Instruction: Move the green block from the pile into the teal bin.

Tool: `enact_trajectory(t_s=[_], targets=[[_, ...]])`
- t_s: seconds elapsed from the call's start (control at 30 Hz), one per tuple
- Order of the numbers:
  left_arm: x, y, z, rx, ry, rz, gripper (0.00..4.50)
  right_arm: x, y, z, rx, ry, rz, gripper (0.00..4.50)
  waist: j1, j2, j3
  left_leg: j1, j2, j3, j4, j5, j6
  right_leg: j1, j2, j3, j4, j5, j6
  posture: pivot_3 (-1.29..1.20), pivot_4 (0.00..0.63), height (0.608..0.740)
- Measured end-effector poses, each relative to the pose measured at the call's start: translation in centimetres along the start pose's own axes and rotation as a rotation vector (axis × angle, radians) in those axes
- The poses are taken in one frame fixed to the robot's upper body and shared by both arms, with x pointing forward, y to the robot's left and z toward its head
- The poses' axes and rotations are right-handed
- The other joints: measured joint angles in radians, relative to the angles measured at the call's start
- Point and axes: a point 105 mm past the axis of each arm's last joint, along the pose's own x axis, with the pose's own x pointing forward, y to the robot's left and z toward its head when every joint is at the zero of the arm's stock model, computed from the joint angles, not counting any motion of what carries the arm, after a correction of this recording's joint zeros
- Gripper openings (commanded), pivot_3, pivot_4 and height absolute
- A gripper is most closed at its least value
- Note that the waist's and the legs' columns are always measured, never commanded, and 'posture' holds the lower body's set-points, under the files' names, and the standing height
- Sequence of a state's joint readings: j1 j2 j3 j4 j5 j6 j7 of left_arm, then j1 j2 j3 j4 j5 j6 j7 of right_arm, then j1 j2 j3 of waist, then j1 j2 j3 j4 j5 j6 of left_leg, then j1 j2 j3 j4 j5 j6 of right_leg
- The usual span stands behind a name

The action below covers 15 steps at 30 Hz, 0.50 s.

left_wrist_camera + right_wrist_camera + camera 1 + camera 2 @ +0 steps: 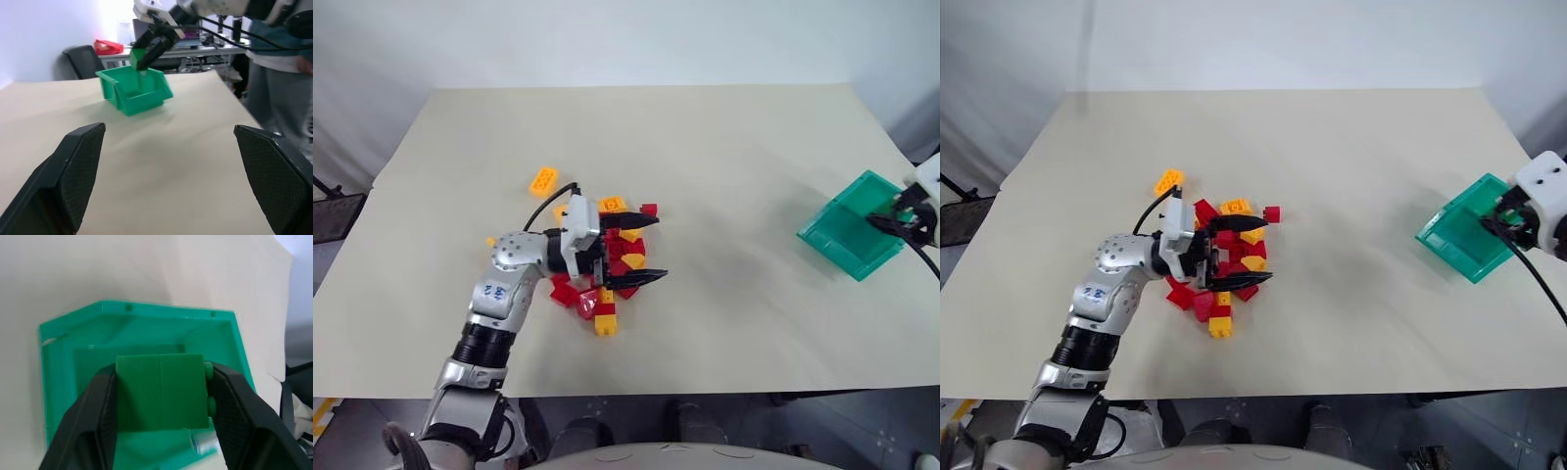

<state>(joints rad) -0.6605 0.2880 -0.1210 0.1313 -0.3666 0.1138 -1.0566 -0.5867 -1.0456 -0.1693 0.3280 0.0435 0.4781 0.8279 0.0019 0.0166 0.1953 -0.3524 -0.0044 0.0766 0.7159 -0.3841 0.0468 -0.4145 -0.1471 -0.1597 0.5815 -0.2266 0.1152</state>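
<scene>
Between the right gripper's [161, 396] two black fingers [93, 416] the green block [160, 391] was pinched, held directly above the open teal bin [63, 362] and not touching its floor. Right wrist view showed a flat smooth face of the block turned to the camera, with studs poking out sideways against one finger, so the studded side faced a finger, not upward; block looked roughly cubic, no clear long axis. Small clear item lay on the bin floor below the block, too blurred to identify. Left wrist view gave the side-on look: block gripped over the bin's rear edge, gripper angled down into it, bin front wall lower with a sloped lip. Bin sat near the right edge of the table [724, 147], skewed to the table edges, with nothing between block and bin interior. Left gripper [631, 257] hung over the pile [607, 264] of red and yellow bricks near table centre, jaws spread wide, nothing between them, pointing toward the bin side. One loose yellow-orange brick [544, 180] lay apart from the pile, on its far-left side; a small red brick [649, 209] sat just off the pile's far edge. Head views hid the block behind the right wrist. Left wrist view also showed a person [283, 73] standing past the table's edge, plus a black chair [85, 61] and a desk [195, 49] behind the bin.
</scene>
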Motion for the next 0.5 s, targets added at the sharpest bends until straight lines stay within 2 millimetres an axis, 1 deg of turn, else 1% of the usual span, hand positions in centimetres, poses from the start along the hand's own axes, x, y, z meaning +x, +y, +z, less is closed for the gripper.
enact_trajectory(t_s=[0.07,0.13,0.23,0.4,0.43,0.5], targets=[[0.9,0.5,-0.1,0.011,0.004,0.021,4.5,1.2,0.3,-0.1,0.002,-0.004,-0.005,2.89,-0.001,0.0,0.0,0.0,0.0,0.0,0.0,0.0,0.0,0.0,0.0,0.0,0.0,0.0,0.0,0.0,0.15,0.74],[1.6,1.1,-0.2,0.011,0.012,0.055,4.5,2.2,0.3,-0.5,0.006,0.003,-0.019,3.48,-0.002,0.0,0.0,0.0,0.0,-0.001,0.0,0.0,0.0,0.0,0.0,0.0,0.001,0.0,0.001,0.0,0.15,0.74],[2.4,1.7,0.0,0.008,0.005,0.086,4.5,2.9,0.3,-0.9,0.002,0.017,-0.024,4.46,0.004,0.0,0.0,-0.002,0.0,-0.003,-0.001,0.0,0.0,-0.001,0.0,-0.002,0.0,0.001,0.001,0.0,0.15,0.74],[2.4,2.0,-0.2,-0.058,0.029,0.111,4.5,2.7,0.1,-1.0,0.002,0.018,-0.029,4.46,0.008,0.0,0.0,-0.003,-0.001,-0.004,-0.001,0.0,0.0,-0.001,0.0,-0.003,-0.002,0.001,0.002,0.0,0.15,0.74],[2.3,1.9,-0.1,-0.081,0.034,0.109,4.5,2.5,0.0,-0.8,0.001,0.007,-0.025,4.46,0.01,0.0,0.0,-0.003,-0.001,-0.004,-0.001,0.0,0.0,-0.001,0.0,-0.002,-0.002,0.001,0.002,0.0,0.15,0.74],[1.0,2.1,0.7,-0.113,0.031,0.127,4.5,1.5,1.1,1.0,0.001,-0.089,0.057,4.46,0.012,0.001,0.0,-0.003,0.0,-0.005,-0.001,0.0,0.0,-0.001,0.0,-0.002,-0.002,0.001,0.002,0.0,0.15,0.74]])
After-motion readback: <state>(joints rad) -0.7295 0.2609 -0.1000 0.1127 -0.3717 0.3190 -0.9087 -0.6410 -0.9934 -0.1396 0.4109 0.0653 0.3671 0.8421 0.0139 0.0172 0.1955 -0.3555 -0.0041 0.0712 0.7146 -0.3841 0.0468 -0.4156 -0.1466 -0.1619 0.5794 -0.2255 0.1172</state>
